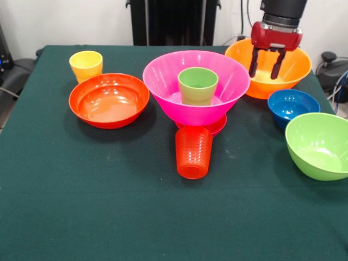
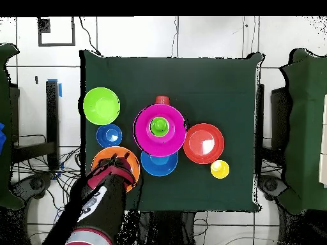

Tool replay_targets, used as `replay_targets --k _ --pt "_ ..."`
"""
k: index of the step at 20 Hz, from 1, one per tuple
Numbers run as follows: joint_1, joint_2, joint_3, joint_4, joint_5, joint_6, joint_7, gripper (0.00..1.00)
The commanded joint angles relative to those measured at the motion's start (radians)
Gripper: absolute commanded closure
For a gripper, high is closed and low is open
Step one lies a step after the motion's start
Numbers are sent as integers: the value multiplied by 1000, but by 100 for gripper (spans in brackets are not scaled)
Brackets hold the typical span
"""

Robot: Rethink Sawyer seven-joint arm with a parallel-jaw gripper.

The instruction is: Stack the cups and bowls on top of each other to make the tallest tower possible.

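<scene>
Front view: dark green table [image 1: 109,217], white wall behind, gripper [image 1: 267,64] spread open and empty above yellow-orange bowl [image 1: 293,68] at far right corner, pink bowl [image 1: 168,87] mid-table holding light green cup [image 1: 198,86], orange-red cup [image 1: 193,152] before it; overhead view: six bowls and three cups visible, medium blue bowl [image 2: 159,164] touching tower [image 2: 172,131] toward robot's edge.

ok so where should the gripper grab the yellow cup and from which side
Take the yellow cup by its rim, coming straight down from above. It stands upright, mouth up, close beside the red-orange bowl, so one finger inside and one outside the wall on the side away from that bowl looks safest. The gripper is open over the orange bowl.
</scene>
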Motion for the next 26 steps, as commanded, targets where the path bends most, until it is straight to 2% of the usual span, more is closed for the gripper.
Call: replay_targets --k 1,10,19,26 --pt "70 29 21 -76 20 -57 92 0" --pt "130 29 -24 -81 62 -27 120 0" --pt "123 48 -28 -103 62 -72 108 0" --pt "116 68 -21 -114 60 -69 98 0"
